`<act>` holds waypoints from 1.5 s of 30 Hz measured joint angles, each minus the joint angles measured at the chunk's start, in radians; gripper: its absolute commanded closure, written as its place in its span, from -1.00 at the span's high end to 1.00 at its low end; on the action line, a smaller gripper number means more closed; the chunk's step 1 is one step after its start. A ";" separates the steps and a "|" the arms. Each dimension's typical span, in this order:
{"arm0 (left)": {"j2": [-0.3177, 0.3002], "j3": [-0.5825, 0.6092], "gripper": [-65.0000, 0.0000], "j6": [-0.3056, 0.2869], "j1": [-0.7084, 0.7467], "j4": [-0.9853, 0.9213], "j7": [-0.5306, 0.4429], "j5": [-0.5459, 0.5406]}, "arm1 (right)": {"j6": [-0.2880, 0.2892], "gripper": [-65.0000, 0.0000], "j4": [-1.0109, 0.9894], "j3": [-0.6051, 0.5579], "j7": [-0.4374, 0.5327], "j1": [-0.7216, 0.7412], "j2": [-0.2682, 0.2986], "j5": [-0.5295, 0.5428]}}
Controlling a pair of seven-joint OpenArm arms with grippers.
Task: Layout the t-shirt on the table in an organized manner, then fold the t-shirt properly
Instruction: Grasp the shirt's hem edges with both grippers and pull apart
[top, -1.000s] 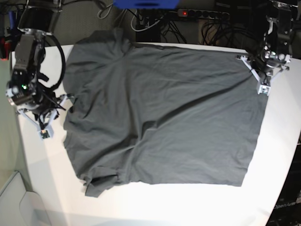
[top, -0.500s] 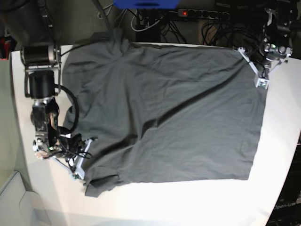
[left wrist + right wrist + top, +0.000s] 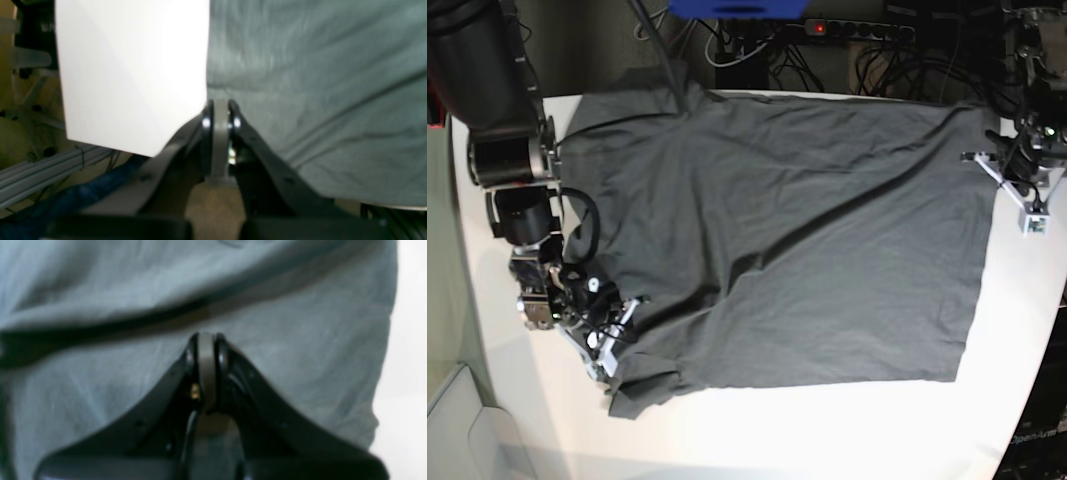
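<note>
Hem corner shifted right; t-shirt (image 3: 777, 220) lengthwise left-right

My right gripper (image 3: 607, 362) reaches low with its jaws pressed together; my left gripper (image 3: 1031, 218) sits far across, jaws also closed.

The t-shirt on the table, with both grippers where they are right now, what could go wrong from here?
1. The right gripper is shut, low on the rumpled sleeve; dragging could bunch the t-shirt more.
2. A long crease crosses the shirt and may get folded in.
3. The far edge reaches the table edge and could slip off.
</note>
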 measured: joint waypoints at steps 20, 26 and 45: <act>0.021 -0.023 -0.99 0.006 -0.209 -0.010 0.006 0.006 | -0.163 -1.00 -0.081 -0.001 0.062 0.032 0.063 -0.002; 0.140 -0.020 -0.99 0.001 -0.357 -0.166 -0.002 0.006 | -0.170 -1.00 0.050 0.002 0.003 0.027 0.086 -0.004; 0.227 0.254 -0.99 0.015 -0.803 -0.988 -0.415 0.027 | -0.174 -1.00 0.739 0.004 -0.369 -0.259 0.141 -0.007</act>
